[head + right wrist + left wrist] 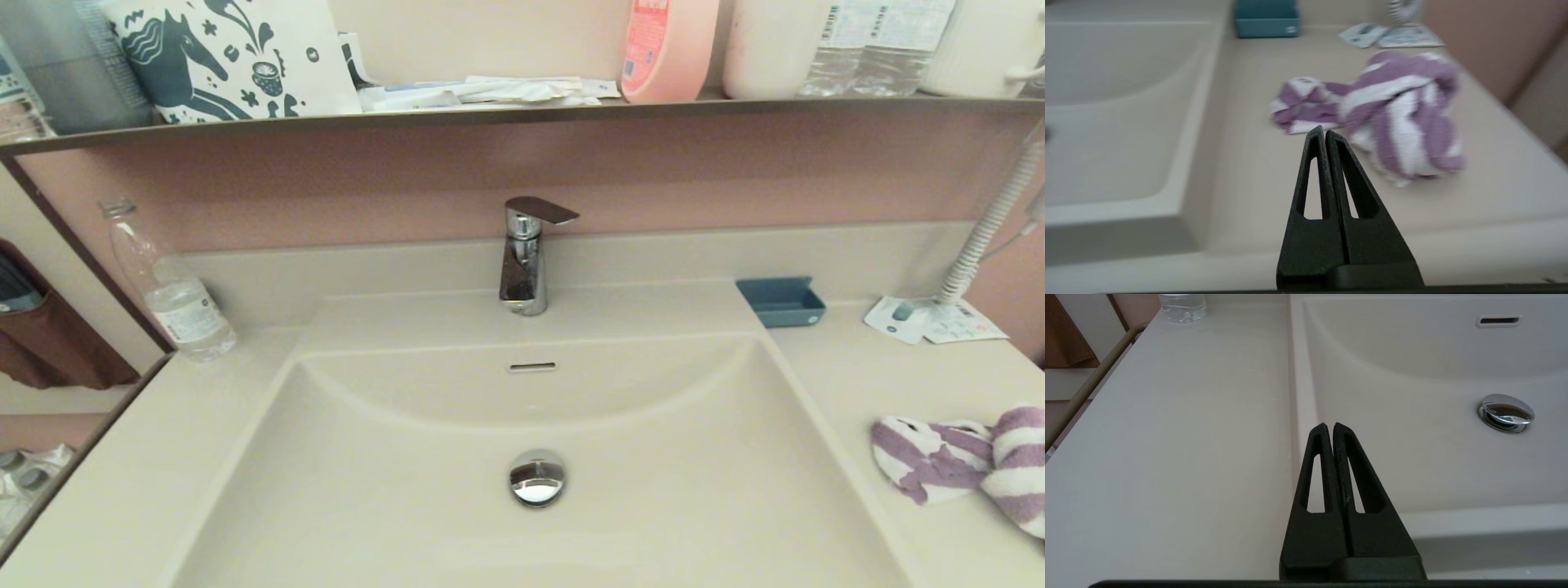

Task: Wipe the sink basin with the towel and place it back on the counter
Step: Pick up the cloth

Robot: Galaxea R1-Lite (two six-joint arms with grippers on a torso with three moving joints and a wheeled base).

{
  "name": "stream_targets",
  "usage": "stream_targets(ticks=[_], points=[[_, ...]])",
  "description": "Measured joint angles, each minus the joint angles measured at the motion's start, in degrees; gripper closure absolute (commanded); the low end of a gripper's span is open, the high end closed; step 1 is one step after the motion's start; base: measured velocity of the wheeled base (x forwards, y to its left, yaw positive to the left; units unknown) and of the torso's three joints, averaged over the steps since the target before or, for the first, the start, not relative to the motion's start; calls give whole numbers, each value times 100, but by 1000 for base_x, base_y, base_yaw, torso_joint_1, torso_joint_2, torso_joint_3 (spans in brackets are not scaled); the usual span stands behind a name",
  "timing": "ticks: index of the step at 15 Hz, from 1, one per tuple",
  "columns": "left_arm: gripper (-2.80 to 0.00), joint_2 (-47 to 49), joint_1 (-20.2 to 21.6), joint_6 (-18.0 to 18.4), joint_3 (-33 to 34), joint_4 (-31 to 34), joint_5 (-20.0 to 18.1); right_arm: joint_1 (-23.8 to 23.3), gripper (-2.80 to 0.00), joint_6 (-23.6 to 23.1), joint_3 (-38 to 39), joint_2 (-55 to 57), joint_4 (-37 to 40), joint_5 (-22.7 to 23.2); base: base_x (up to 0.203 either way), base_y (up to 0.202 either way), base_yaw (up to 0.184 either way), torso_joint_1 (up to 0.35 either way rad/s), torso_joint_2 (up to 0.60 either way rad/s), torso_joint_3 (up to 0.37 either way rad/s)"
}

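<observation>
- My right pincer (1324,134), fingers pressed together and empty, hangs just short of the towel (1392,110), which lies crumpled on the counter (1257,163) ahead, right of the sink basin (1106,122).
- Soft, light, floppy cloth; I judge the raised bunched fold the best hold.
- My left pincer (1329,428), also closed, idles at the basin's left rim.

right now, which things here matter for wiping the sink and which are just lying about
For the job: towel, sink basin, counter, right gripper shut near the towel.

Lying about: water bottle, blue tray, paper card, faucet, left gripper.
</observation>
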Motion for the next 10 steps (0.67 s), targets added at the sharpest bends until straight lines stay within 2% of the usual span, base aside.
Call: stream_targets(ticks=[2, 4, 7, 10], points=[[0, 0, -2, 2, 0, -2, 0, 7, 0, -108, -254, 208, 107, -280, 0, 0, 0, 0, 0, 0], [0, 0, -2, 1, 0, -2, 0, 13, 0, -152, -457, 549, 113, -368, 0, 0, 0, 0, 0, 0], [0, 0, -2, 0, 0, 0, 0, 15, 0, -325, -688, 1239, 105, -509, 0, 0, 0, 0, 0, 0], [0, 1, -2, 0, 0, 0, 0, 2, 0, -593, -1018, 2076, 100, -840, 0, 0, 0, 0, 0, 0]])
